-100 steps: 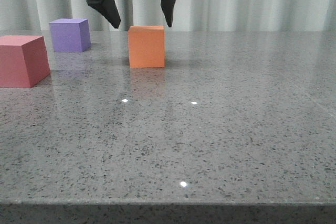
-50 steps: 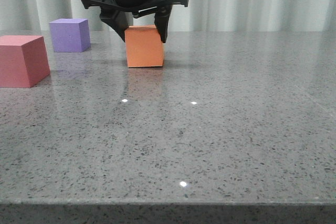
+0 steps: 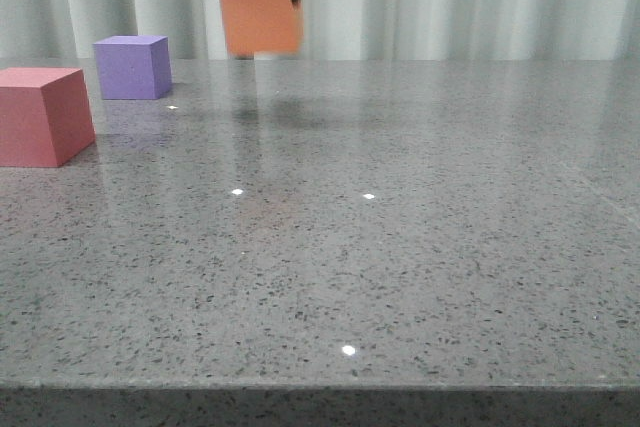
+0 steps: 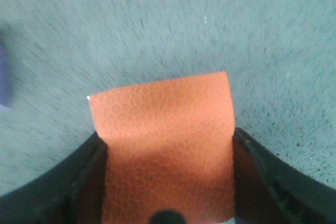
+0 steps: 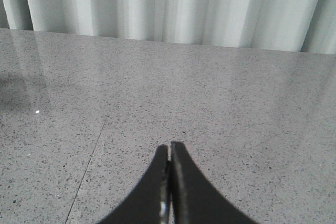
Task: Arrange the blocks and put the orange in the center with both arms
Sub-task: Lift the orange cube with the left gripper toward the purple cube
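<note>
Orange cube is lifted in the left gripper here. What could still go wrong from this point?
1. The orange cube sits tilted in the left gripper; it may slip or land crooked.
2. Setting it down near the purple cube or pink-red cube could knock them.

A grey speckled stone bench (image 3: pixel 420 247) filled the view, glossy, with small light glints near its front edge. Pale pleated curtains (image 3: pixel 480 2) hung behind its far edge.

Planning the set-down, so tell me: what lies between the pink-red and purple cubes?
Nothing: front view shows bare table between pink-red cube and purple cube.
</note>
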You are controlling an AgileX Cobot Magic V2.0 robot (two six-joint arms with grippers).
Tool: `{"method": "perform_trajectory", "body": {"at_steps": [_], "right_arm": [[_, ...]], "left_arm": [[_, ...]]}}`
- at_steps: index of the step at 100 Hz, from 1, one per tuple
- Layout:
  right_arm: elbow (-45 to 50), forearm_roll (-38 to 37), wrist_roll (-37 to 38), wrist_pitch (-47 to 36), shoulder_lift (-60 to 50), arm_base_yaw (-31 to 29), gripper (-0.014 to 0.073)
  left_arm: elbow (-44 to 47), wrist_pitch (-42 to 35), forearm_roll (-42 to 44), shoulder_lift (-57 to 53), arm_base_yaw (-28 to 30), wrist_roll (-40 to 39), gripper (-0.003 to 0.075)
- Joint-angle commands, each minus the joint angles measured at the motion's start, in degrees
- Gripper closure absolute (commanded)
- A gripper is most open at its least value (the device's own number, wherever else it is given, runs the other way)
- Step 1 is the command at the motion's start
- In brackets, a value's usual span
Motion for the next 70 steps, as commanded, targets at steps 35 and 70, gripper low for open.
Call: {"method": "perform_trajectory", "body": {"at_steps": [35,70], "right_arm": [[-1.38,-0.91,-0.33,-4.74,0.40,-0.23,0.0662],[-1.38,-0.91,-0.33,-4.74,0.40,-0.23,0.0662]], "left_arm": [[11.34,-4.73,3.94,-15.77,9.06,4.11,0.0555],[16.40,-10.17,-6.05,-16.99,18.23,13.15,0.0555]]}}
